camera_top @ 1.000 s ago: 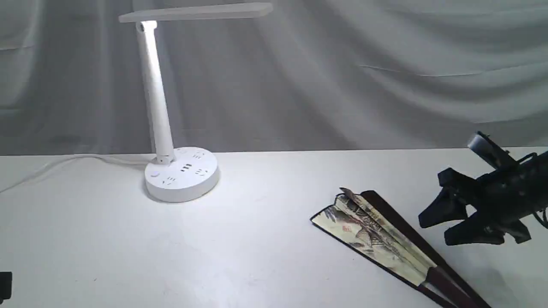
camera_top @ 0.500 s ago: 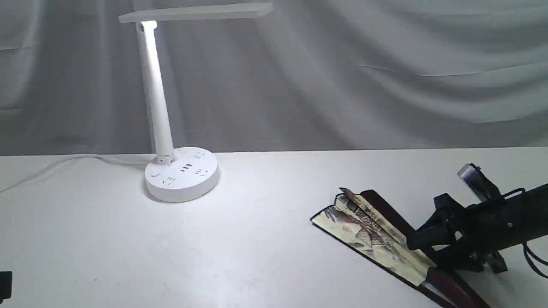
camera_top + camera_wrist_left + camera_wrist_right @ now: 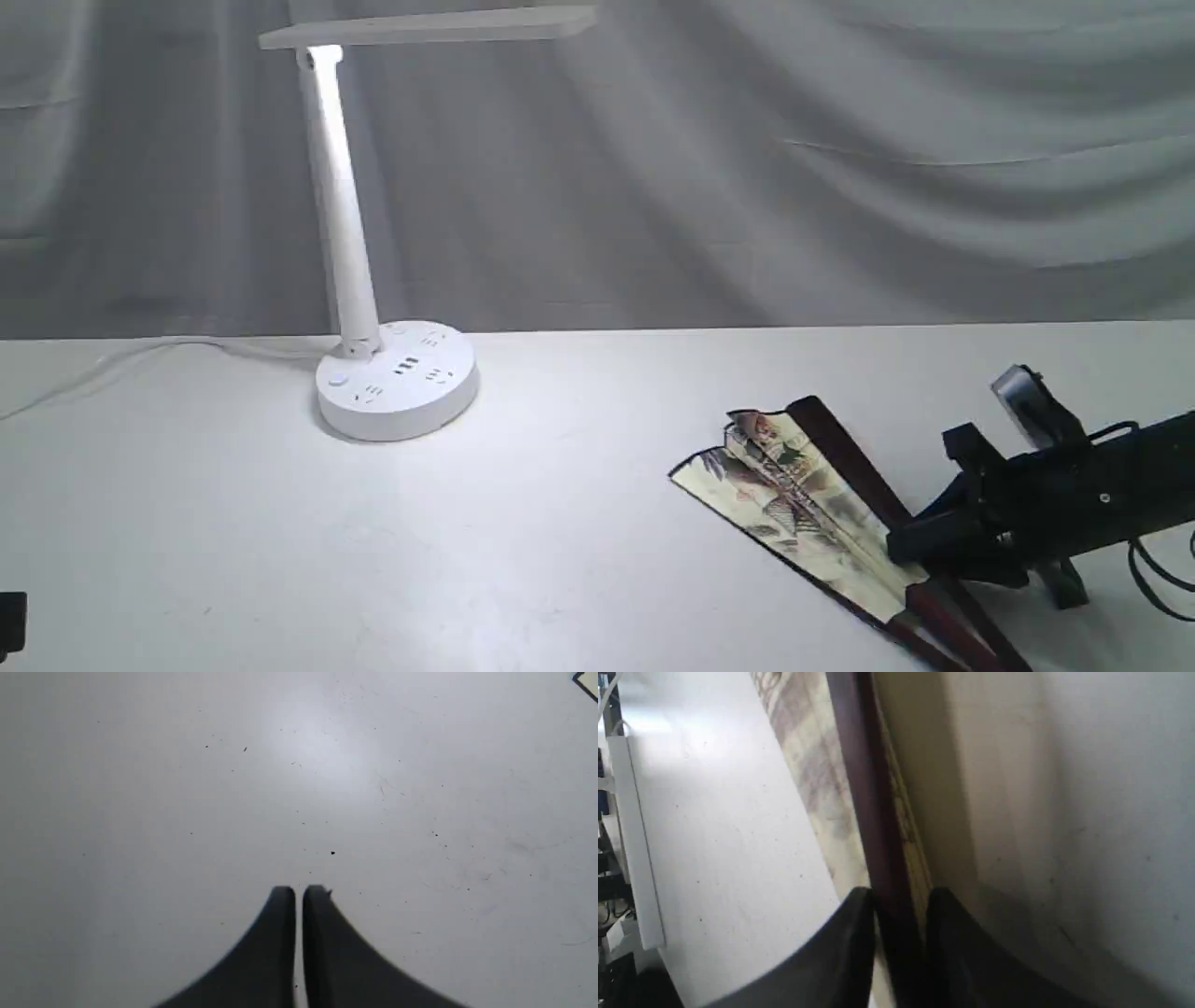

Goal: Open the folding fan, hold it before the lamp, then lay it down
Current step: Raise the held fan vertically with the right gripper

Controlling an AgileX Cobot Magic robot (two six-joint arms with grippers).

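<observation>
The folding fan point(image 3: 803, 504) lies partly spread on the white table at the front right, with cream painted pleats and maroon guards. My right gripper point(image 3: 904, 549) reaches in from the right, low over the table, and is shut on the fan near where the paper meets the ribs. In the right wrist view its fingertips point(image 3: 859, 905) clamp the maroon guard point(image 3: 866, 793) of the right gripper's point(image 3: 899, 898) hold. The lit white lamp point(image 3: 341, 215) stands at the back left. My left gripper point(image 3: 299, 890) is shut on nothing above bare table.
The lamp's round base point(image 3: 397, 378) has sockets, and its white cord point(image 3: 140, 353) trails to the left along the table's back edge. A grey curtain point(image 3: 747, 159) hangs behind the table. A small dark object point(image 3: 9, 621) shows at the left edge.
The right gripper came down from above the table and closed on the fan's guard. The fan's far end has shifted slightly and its pleats have spread a little.
</observation>
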